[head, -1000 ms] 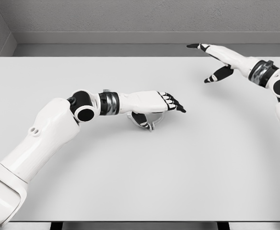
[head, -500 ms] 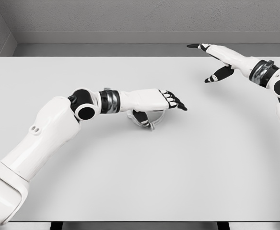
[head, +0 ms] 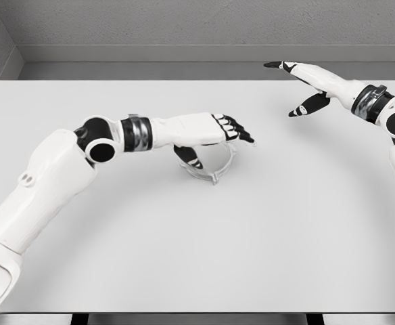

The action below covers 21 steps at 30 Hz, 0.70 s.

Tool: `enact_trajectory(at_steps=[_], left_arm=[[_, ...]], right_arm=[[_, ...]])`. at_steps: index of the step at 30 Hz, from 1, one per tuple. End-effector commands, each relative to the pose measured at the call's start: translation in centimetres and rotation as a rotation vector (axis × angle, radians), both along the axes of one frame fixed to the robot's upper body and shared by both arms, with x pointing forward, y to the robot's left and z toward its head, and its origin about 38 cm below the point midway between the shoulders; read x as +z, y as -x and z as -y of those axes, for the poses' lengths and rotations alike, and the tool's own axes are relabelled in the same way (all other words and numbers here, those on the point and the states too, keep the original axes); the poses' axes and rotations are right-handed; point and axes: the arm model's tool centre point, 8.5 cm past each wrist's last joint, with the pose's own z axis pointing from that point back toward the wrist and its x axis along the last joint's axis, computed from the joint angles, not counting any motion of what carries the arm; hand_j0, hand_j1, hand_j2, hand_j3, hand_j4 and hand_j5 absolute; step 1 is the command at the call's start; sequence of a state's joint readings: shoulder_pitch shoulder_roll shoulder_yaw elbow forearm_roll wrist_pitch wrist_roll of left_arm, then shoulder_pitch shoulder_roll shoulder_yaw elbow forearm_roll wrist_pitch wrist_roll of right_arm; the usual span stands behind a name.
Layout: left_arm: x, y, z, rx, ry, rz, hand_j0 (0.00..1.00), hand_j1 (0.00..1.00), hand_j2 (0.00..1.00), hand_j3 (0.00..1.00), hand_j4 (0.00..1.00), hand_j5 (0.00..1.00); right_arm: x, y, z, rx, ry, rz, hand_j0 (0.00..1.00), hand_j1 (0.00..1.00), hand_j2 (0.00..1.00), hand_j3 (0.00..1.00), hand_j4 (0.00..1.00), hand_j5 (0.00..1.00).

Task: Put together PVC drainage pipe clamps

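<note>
A white, thin-walled pipe clamp ring (head: 214, 170) stands on the white table (head: 204, 244) near the middle. My left hand (head: 221, 149) hovers just over it, its fingers stretched out to the right above the ring's top and its dark thumb (head: 187, 157) hanging down at the ring's left side. The fingers are not closed around the ring. My right hand (head: 293, 88) hangs above the table's far right part, well away from the clamp, fingers spread and empty.
The table's far edge meets a grey floor strip and a grey wall (head: 204, 27). The front edge runs along the bottom of the picture. Nothing else lies on the tabletop.
My left arm has pulled back to the left and risen a little, so more of the clamp ring shows beneath the hand. The right arm has stayed still.
</note>
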<state>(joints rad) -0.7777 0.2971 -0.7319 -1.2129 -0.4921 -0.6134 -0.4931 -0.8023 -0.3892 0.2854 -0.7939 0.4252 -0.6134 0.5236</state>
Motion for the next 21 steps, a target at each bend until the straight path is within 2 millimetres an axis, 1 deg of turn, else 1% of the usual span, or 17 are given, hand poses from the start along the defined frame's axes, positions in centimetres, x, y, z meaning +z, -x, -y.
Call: enact_trajectory(at_steps=[1, 2, 4, 6, 8, 10, 12, 14, 15, 17, 18, 19, 21], left_arm=[[2.7, 0.0, -3.2, 0.024, 0.047, 0.032, 1.00, 1.00, 1.00, 1.00, 1.00, 1.00], [3.3, 0.2, -4.0, 0.026, 0.038, 0.052, 1.00, 1.00, 1.00, 1.00, 1.00, 1.00], [5.3, -0.7, -6.2, 0.065, 0.036, 0.088, 1.00, 1.00, 1.00, 1.00, 1.00, 1.00], [5.9, -1.7, -7.9, 0.123, 0.058, 0.091, 1.00, 1.00, 1.00, 1.00, 1.00, 1.00], [5.0, -2.8, -8.7, 0.169, 0.064, 0.055, 1.00, 1.00, 1.00, 1.00, 1.00, 1.00], [4.5, -3.2, -8.8, 0.185, 0.069, 0.037, 1.00, 1.00, 1.00, 1.00, 1.00, 1.00], [4.5, -3.5, -9.3, 0.203, 0.076, 0.032, 1.00, 1.00, 1.00, 1.00, 1.00, 1.00], [2.8, -4.4, -8.5, 0.229, 0.087, -0.026, 1.00, 1.00, 1.00, 1.00, 1.00, 1.00], [1.0, -5.8, -7.9, 0.264, 0.071, -0.108, 1.00, 1.00, 1.00, 1.00, 1.00, 1.00], [-1.9, -7.3, -7.4, 0.319, 0.050, -0.263, 1.00, 1.00, 1.00, 1.00, 1.00, 1.00], [-2.5, -7.6, -6.9, 0.330, 0.053, -0.293, 1.00, 1.00, 1.00, 1.00, 1.00, 1.00], [-3.2, -7.8, -7.1, 0.347, 0.053, -0.318, 1.00, 1.00, 1.00, 1.00, 1.00, 1.00], [-4.0, -7.9, -7.8, 0.376, 0.047, -0.343, 1.00, 1.00, 1.00, 1.00, 1.00, 1.00]], right_arm=[[0.1, 0.0, 0.1, -0.003, -0.009, 0.001, 1.00, 1.00, 1.00, 1.00, 1.00, 1.00], [0.1, 0.0, 0.1, -0.003, -0.009, 0.001, 1.00, 1.00, 1.00, 1.00, 1.00, 1.00], [0.1, 0.0, 0.0, -0.002, -0.010, 0.000, 1.00, 1.00, 1.00, 1.00, 1.00, 1.00], [0.1, 0.0, -0.1, -0.001, -0.011, 0.000, 1.00, 1.00, 1.00, 1.00, 1.00, 1.00], [0.1, 0.0, -0.1, -0.001, -0.011, 0.000, 1.00, 1.00, 1.00, 1.00, 1.00, 1.00], [0.1, 0.0, -0.1, -0.001, -0.011, 0.000, 1.00, 1.00, 1.00, 1.00, 1.00, 1.00], [0.1, 0.0, -0.1, 0.000, -0.010, 0.002, 1.00, 1.00, 1.00, 1.00, 1.00, 1.00], [0.1, 0.0, -0.1, 0.000, -0.010, 0.002, 1.00, 1.00, 1.00, 1.00, 1.00, 1.00], [0.1, 0.0, -0.1, 0.000, -0.010, 0.002, 1.00, 1.00, 1.00, 1.00, 1.00, 1.00], [0.1, 0.0, -0.1, 0.000, -0.010, 0.002, 1.00, 1.00, 1.00, 1.00, 1.00, 1.00], [0.1, 0.0, -0.1, 0.000, -0.010, 0.002, 1.00, 1.00, 1.00, 1.00, 1.00, 1.00], [0.1, 0.0, -0.1, 0.000, -0.010, 0.002, 1.00, 1.00, 1.00, 1.00, 1.00, 1.00], [0.1, 0.0, -0.1, 0.000, -0.010, 0.002, 1.00, 1.00, 1.00, 1.00, 1.00, 1.00]])
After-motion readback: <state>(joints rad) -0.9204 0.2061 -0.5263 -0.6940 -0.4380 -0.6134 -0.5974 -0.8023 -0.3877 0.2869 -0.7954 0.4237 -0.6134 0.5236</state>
